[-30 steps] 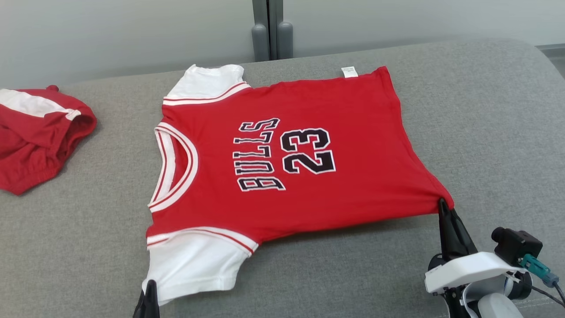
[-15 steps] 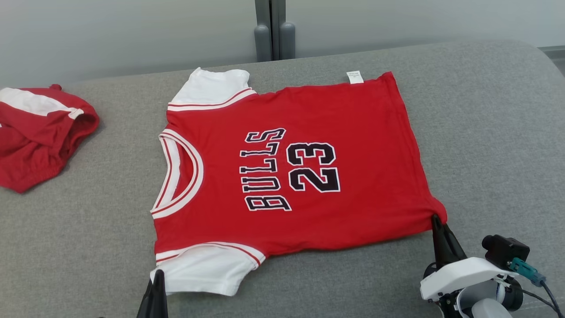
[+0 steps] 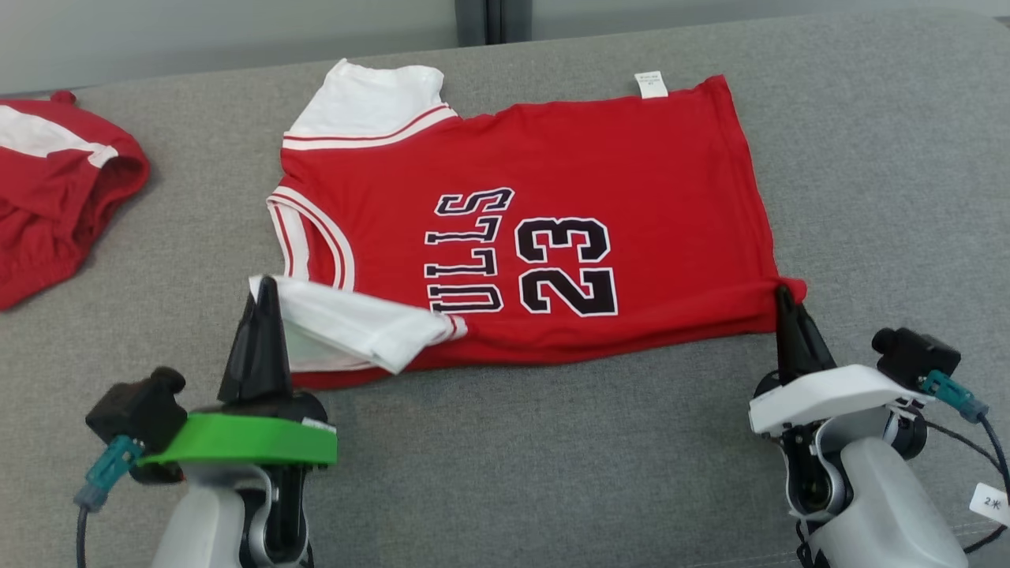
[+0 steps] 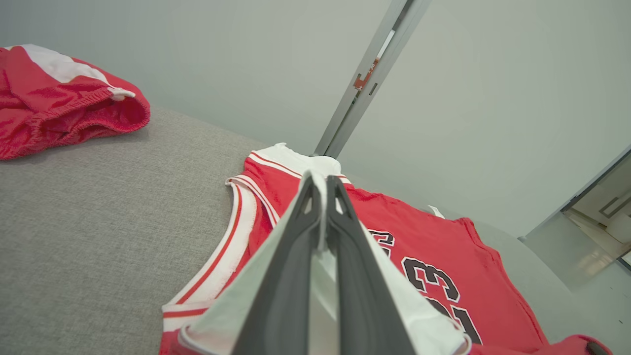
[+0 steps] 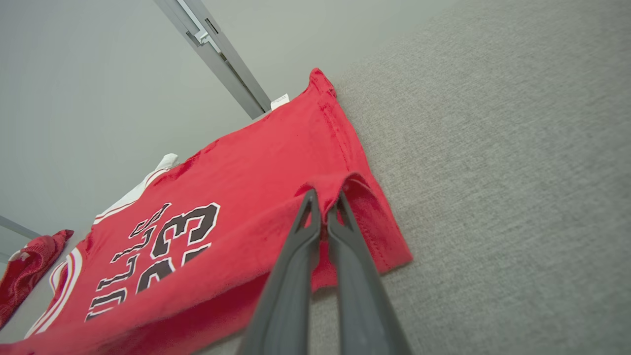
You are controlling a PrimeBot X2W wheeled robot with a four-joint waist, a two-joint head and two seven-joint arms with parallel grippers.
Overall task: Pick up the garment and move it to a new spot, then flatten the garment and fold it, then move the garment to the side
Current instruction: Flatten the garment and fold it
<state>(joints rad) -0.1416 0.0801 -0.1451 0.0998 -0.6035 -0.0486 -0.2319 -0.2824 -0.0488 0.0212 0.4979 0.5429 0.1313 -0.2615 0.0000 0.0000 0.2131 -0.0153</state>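
The garment (image 3: 552,173) is a red jersey with white sleeves and "BULLS 23" in black, spread on the grey cushion. My left gripper (image 3: 264,285) is shut on its near white sleeve (image 3: 347,327), lifted and folded over the chest, covering the "B". In the left wrist view the white cloth (image 4: 323,182) sits pinched between the fingers. My right gripper (image 3: 783,293) is shut on the near hem corner (image 5: 345,187) and holds it raised off the cushion. The near edge of the garment is doubled over toward the far side.
A second red and white piece of clothing (image 3: 55,189) lies bunched at the far left of the grey cushion (image 3: 884,181). A grey post (image 4: 365,74) stands against the pale wall behind. Bare cushion lies to the right of the jersey and in front of it.
Both grippers have carried the garment's near edge away from me, folding the near sleeve over the chest. The camera has tilted, so both arms now stand higher in the head view.
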